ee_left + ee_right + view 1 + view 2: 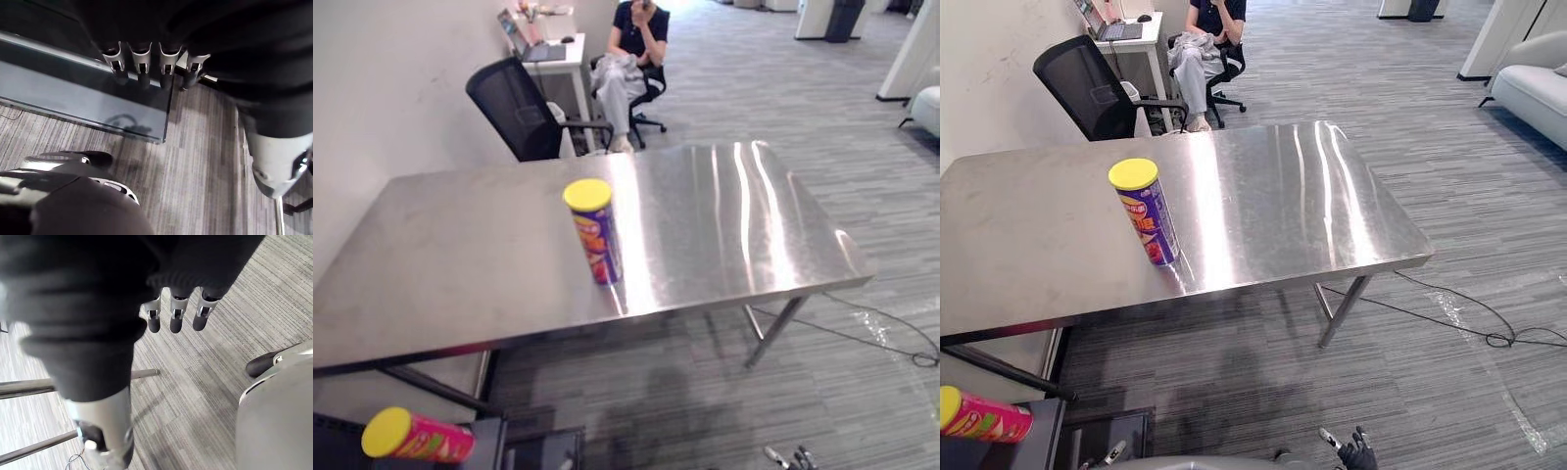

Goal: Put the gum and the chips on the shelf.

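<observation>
Steel table [460, 235] with a purple chips can [593, 233] standing upright near its front edge, centre frame
pink yellow-lidded tub [416, 437] lies sideways on a dark unit [1048, 436] lower left; left hand [141, 66] and right hand [177, 313] hang with fingers relaxed, holding nothing

The left hand [141, 63] and right hand [177, 313] show silver fingers [167, 62] with dark tips (black covers over the backs)

An upright chips can [594, 233] tops the steel table [460, 235].
</observation>
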Controlling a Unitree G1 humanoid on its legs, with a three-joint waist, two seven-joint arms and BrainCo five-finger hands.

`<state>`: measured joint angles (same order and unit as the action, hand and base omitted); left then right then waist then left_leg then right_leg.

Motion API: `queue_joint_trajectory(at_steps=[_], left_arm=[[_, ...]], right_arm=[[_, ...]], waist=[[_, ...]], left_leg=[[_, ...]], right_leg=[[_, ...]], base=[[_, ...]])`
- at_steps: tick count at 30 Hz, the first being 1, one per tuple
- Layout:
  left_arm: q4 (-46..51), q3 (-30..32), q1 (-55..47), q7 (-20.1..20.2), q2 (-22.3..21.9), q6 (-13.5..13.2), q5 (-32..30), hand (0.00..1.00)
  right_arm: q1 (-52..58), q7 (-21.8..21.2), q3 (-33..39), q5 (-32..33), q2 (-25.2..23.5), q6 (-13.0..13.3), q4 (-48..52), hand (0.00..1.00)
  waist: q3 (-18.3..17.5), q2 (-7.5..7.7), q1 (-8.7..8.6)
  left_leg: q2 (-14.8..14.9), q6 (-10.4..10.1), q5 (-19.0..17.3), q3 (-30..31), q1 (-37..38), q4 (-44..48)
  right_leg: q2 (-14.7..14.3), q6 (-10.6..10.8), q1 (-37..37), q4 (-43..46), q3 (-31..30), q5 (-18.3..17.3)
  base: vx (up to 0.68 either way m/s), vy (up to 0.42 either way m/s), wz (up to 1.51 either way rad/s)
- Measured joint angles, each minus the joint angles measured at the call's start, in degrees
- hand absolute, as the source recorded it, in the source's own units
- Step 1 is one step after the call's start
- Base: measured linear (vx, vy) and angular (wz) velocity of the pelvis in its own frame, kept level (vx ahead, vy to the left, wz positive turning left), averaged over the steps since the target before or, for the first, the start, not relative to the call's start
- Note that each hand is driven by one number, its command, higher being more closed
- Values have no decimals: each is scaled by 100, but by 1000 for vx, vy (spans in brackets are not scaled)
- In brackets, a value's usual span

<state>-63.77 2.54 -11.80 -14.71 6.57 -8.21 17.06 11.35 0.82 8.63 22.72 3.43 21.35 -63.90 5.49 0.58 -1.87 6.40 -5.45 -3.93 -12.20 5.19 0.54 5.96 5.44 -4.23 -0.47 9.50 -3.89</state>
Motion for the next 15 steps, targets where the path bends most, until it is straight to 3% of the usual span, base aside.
queue_joint_trajectory(at_steps=[4, 10, 13, 15], left_arm=[[-16, -10, -29, -2, -11, 7, 1, 0], [-44, 259, -56, 0, -48, 4, 13, 0], [-42, 707, -71, 14, -208, 0, 12, 0], [19, 984, -104, 44, -301, -4, 2, 0]], right_arm=[[156, 140, 102, 382, -25, -20, -15, 0], [94, 539, 984, 1300, -58, -9, -8, 0], [7, 759, 1960, 1907, 18, 13, 136, 0], [-7, 976, 2748, 2350, 147, 43, 781, 0]], waist=[[-70, -6, 34], [-131, 5, 43], [-161, -33, 53], [-168, -37, 52]], left_leg=[[-6, -8, 14, -10, 7, -141], [-13, -58, 39, -173, 116, -245], [12, -40, 11, -290, 137, -245], [27, -30, -29, -324, 216, -237]], right_leg=[[10, 26, 3, -101, 72, 18], [20, 83, -2, -224, 60, 295], [-15, 83, -3, -272, 12, 384], [-20, 88, -72, -265, 23, 388]], base=[[-47, 3, -3], [74, 14, -14], [131, 14, -19], [113, 19, -13]])
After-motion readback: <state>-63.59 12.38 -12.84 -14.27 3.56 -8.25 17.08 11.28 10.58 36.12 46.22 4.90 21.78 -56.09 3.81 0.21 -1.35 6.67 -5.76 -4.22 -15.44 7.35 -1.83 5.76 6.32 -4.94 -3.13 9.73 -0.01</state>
